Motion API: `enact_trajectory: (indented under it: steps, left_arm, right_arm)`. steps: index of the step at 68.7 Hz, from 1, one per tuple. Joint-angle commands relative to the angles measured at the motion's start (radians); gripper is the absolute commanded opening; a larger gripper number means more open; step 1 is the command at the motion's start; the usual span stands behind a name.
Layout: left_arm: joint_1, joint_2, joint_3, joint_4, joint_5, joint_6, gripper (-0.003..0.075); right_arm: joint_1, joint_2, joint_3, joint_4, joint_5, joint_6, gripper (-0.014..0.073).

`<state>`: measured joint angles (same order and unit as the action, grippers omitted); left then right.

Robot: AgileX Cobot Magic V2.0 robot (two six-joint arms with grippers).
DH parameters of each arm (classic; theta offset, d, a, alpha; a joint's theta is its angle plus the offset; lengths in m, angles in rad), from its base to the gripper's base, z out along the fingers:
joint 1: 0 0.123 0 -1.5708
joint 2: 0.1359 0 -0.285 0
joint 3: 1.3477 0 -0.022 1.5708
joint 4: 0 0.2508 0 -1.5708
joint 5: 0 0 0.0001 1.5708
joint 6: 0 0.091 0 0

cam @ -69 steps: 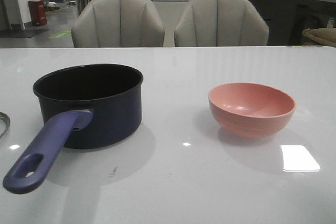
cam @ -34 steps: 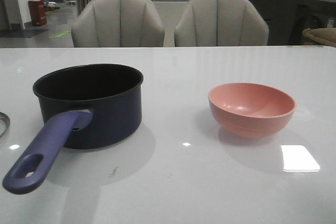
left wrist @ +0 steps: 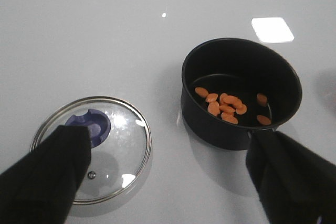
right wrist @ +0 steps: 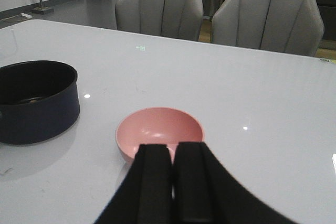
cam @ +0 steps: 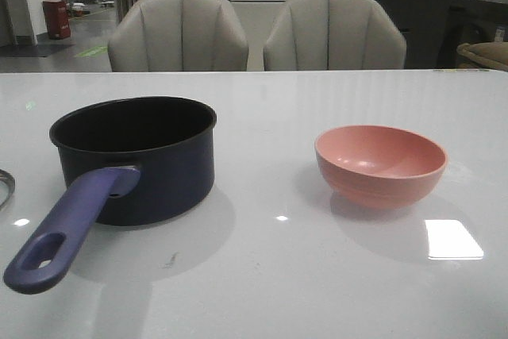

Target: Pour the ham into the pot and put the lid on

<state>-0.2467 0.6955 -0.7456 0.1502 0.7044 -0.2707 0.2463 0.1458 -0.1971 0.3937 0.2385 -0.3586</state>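
Note:
The navy pot (cam: 135, 156) stands at the table's left, its purple-blue handle (cam: 67, 232) pointing to the front left. In the left wrist view the pot (left wrist: 241, 90) holds several orange ham pieces (left wrist: 228, 106). The glass lid (left wrist: 94, 148) with its blue knob (left wrist: 89, 125) lies flat on the table beside the pot; only its rim (cam: 4, 188) shows at the front view's left edge. My left gripper (left wrist: 170, 145) is open and empty above the gap between lid and pot. My right gripper (right wrist: 172, 153) is shut and empty, well back from and above the empty pink bowl (right wrist: 160, 129).
The pink bowl (cam: 381, 164) sits at the table's right. Two grey chairs (cam: 254, 33) stand behind the far edge of the white table (cam: 270, 275). Neither arm shows in the front view.

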Motion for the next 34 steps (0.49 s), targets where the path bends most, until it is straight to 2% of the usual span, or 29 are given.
enact_trajectory:
  steps: [1,10,19,34]
  left_arm:
    - [-0.002,0.112,-0.093,0.012,-0.008,-0.030,0.0638]
    - [0.025,0.241,-0.139,-0.002,0.012,-0.032,0.0638]
    - [0.117,0.342,-0.193,-0.037,0.012,-0.030,0.0638]
    - [0.300,0.541,-0.309,-0.139,0.110,0.131,0.0638]
  right_arm:
    - [0.002,0.009,-0.027,0.009,-0.069,-0.012,0.0153]
    - [0.002,0.009,-0.027,0.009,-0.069,-0.012,0.0153]
    - [0.002,0.009,-0.027,0.009,-0.069,-0.012,0.0153]
    - [0.002,0.009,-0.027,0.009,-0.069,-0.012,0.0153]
